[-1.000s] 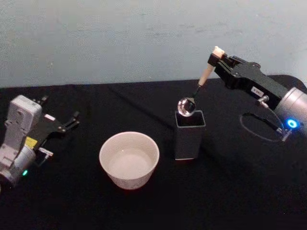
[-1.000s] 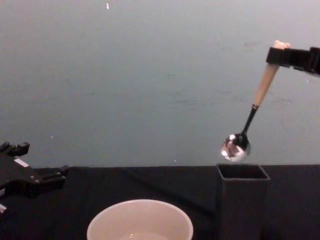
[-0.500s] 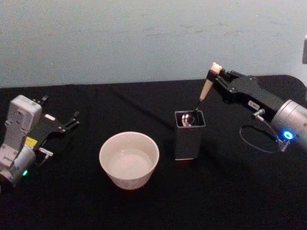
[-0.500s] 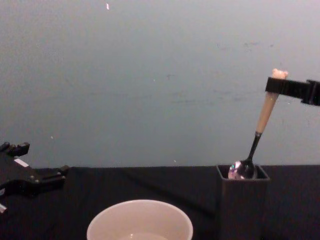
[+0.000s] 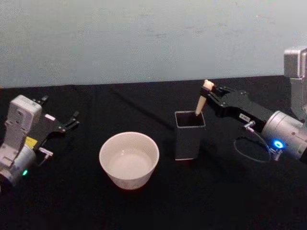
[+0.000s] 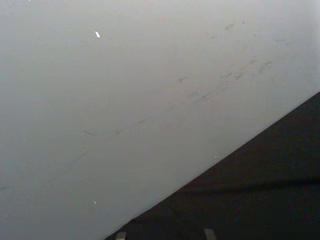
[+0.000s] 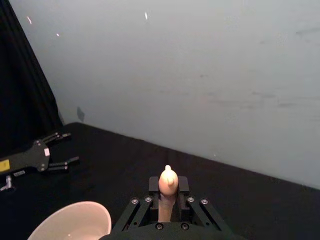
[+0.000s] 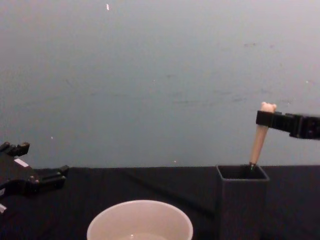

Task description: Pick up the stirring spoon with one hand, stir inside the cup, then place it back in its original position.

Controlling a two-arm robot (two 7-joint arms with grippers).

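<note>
The stirring spoon stands tilted in the tall dark grey square holder, its bowl hidden inside and only the beige handle and bear head showing. My right gripper is shut on the top of the handle, just under the bear head, above the holder's right rim. The cream-white cup sits left of the holder, with a little clear liquid in it. My left gripper rests open at the far left of the table, away from everything.
A black cloth covers the table, with a pale wall behind. The holder stands right of the cup. A thin cable loops on the cloth by my right arm.
My right gripper has lowered the spoon from above the holder down into it; the metal bowl has dropped out of sight inside. The left arm has not moved.
</note>
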